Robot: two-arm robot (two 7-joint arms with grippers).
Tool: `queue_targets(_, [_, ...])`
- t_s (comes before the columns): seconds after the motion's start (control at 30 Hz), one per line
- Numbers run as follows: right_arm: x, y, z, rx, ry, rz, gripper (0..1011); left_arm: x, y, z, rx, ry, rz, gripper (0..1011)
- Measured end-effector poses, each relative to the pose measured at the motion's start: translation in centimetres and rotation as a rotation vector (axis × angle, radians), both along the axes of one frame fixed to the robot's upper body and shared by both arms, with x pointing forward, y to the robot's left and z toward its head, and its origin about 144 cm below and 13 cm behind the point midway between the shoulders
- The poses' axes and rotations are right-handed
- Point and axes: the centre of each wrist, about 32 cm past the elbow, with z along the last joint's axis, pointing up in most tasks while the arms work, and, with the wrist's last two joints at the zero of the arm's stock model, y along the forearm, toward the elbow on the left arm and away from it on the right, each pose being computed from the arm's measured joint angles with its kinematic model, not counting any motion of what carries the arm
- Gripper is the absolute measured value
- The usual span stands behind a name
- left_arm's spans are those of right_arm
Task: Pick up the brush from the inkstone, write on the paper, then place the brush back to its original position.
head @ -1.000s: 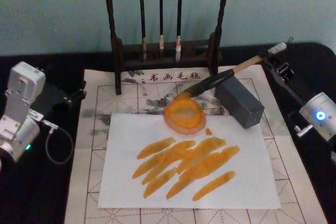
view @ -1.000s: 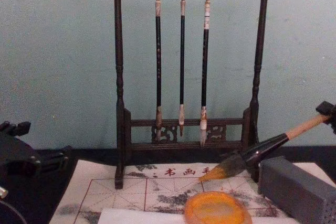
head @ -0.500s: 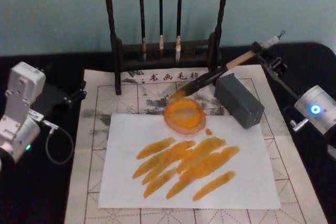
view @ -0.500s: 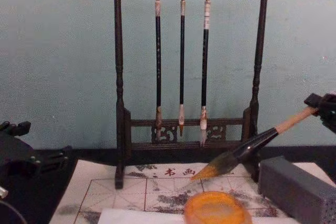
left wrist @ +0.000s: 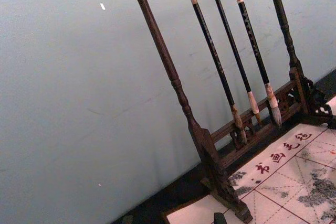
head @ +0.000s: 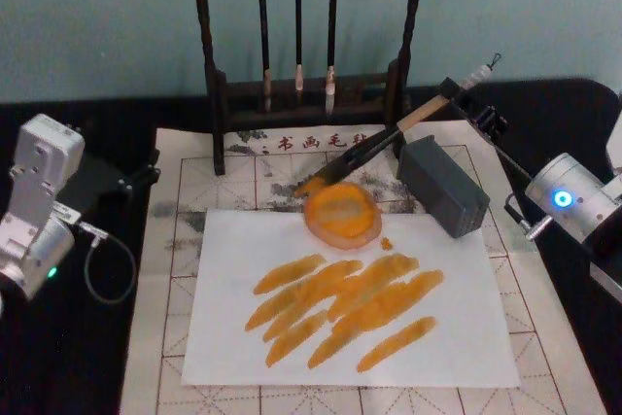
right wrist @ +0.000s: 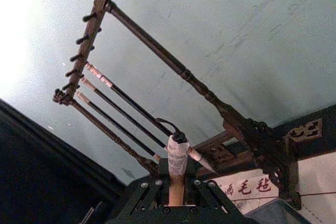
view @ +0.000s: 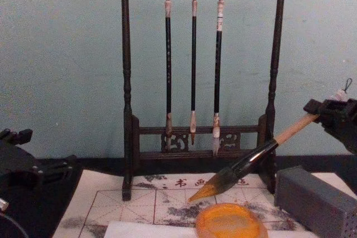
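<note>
The brush [head: 379, 146] hangs tilted, its orange-stained tip just past the back left edge of the inkstone [head: 342, 213] and not touching it. My right gripper [head: 455, 94] is shut on the tan handle near the white end cap. In the right wrist view the brush handle [right wrist: 177, 157] stands clamped in the right gripper [right wrist: 176, 183]. From the chest, the brush [view: 251, 160] slopes down from the right gripper [view: 329, 112] toward the inkstone [view: 230, 221]. The paper [head: 466, 337] carries several orange strokes. My left arm [head: 39, 201] rests parked at the left.
A dark wooden rack [head: 296, 85] with three thin brushes stands behind the inkstone. A grey block [head: 442, 187] lies right of the inkstone, under the brush handle. The cream grid mat [head: 175, 240] lies under the paper on a black table.
My right gripper has carried the brush leftward and farther back. The tip has swung left and lower, from over the inkstone's far rim to just past its back left edge.
</note>
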Motion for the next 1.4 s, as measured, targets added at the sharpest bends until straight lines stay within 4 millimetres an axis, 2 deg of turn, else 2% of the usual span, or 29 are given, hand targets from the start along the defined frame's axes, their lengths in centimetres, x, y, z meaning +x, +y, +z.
queue_targets(0.97, [0.7, 2.6, 0.8, -0.102, -0.036, 0.1, 185, 0.0, 0.0, 0.0, 0.0, 0.0, 0.0, 1001])
queue_targets(1.4, [0.8, 2.7, 0.7, -0.106, -0.03, 0.105, 185, 0.0, 0.0, 0.0, 0.0, 0.0, 0.0, 1001])
